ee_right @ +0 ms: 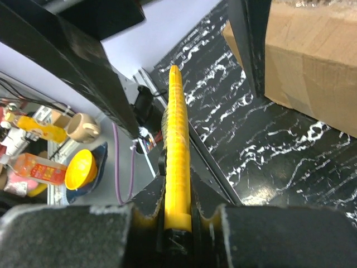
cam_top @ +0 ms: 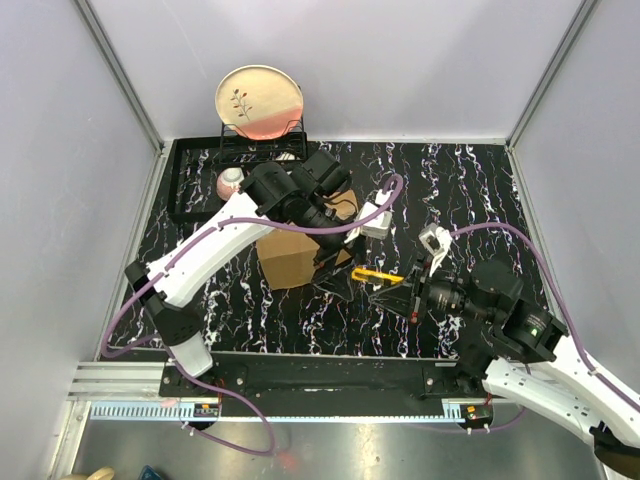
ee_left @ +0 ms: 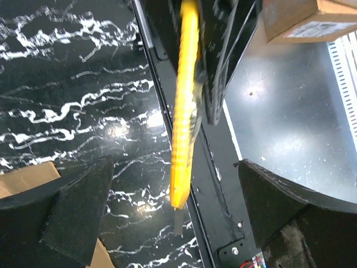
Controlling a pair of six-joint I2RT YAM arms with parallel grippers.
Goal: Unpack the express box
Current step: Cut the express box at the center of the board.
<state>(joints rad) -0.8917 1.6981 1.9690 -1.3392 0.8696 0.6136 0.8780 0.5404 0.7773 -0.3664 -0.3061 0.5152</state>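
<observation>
Where the glossy black tabletop [cam_top: 480, 190] with its white marble-like veins meets the back wall at the left, a black wire rack [cam_top: 262, 138] holds a round cream-and-pink plate [cam_top: 260, 100] upright on its edge. Near the middle of the tabletop sits the express box [cam_top: 292, 258], a rectangular carton of matte brown corrugated cardboard with sharp folded edges, partly under the left arm. Just to its right hangs the left pincer [cam_top: 345, 272], its dark, rough-padded fingers [ee_left: 78, 218] spread wide apart with nothing clamped. In the left wrist view a corner of the box lies beside the left-hand finger, possibly touching it, though the angle is too poor to tell. Between those spread fingers runs a slim yellow utility knife [ee_left: 184, 111] of ribbed plastic, long and narrow. Further right, the right pincer [ee_right: 178, 226] is clamped tight on the knife's rear end. From the right wrist view the box stands ahead and to the right of it, well clear of that pincer's jaws.
</observation>
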